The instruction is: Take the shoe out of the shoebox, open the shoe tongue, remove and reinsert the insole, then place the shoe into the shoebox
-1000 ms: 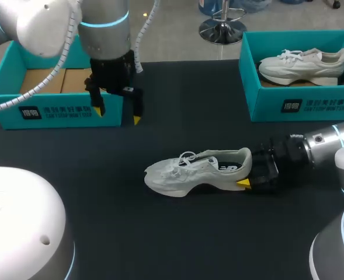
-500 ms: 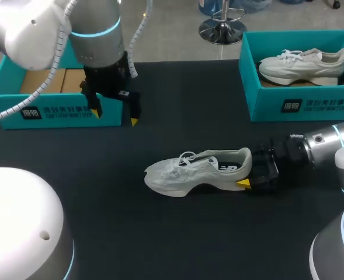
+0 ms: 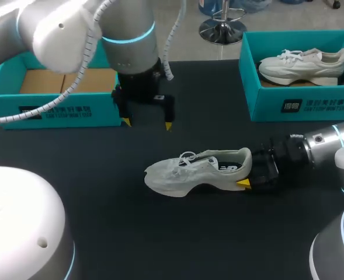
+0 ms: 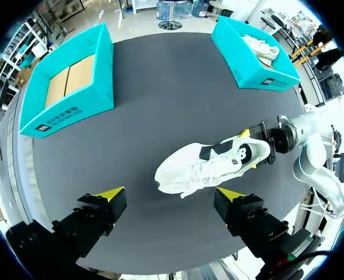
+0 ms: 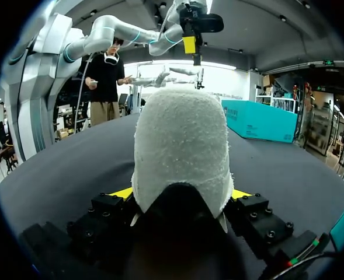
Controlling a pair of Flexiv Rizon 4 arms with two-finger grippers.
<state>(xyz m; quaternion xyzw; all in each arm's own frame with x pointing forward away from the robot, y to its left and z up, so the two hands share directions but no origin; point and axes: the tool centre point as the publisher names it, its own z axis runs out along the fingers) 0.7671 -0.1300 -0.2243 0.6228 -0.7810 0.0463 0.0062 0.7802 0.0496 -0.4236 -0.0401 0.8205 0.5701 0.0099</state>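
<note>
Head view first: the left arm sweeps in from the upper left corner and hangs its left gripper (image 3: pixel 147 123) straight down over the table (image 3: pixel 218 116), fingers spread wide, nothing in them. The right arm lies low and level from the right side, its right gripper (image 3: pixel 249 173) clamped on the heel of the white shoe (image 3: pixel 195 170), which sits on its sole mid-table, toe pointing left. Count them: two arms, two shoes, two teal boxes. The left shoebox (image 3: pixel 55 111) shows a bare cardboard floor; the right shoebox (image 3: pixel 300 105) holds the second shoe (image 3: pixel 303 63).

Over to the left wrist view: the left gripper (image 4: pixel 170 193) gapes wide, both yellow tips well apart, and the white shoe (image 4: pixel 209 166) lies on the table just ahead of it, untouched. The right gripper (image 4: pixel 260 140) is at the heel. Both boxes show beyond, the left shoebox (image 4: pixel 72 108) and the right shoebox (image 4: pixel 256 76).

Right wrist view: the heel of the white shoe (image 5: pixel 180 151) fills the space between the fingers, a yellow tip pressed against each side. Two teal boxes show here, one only partly. The left gripper (image 5: pixel 194 44) hangs above, far ahead.
</note>
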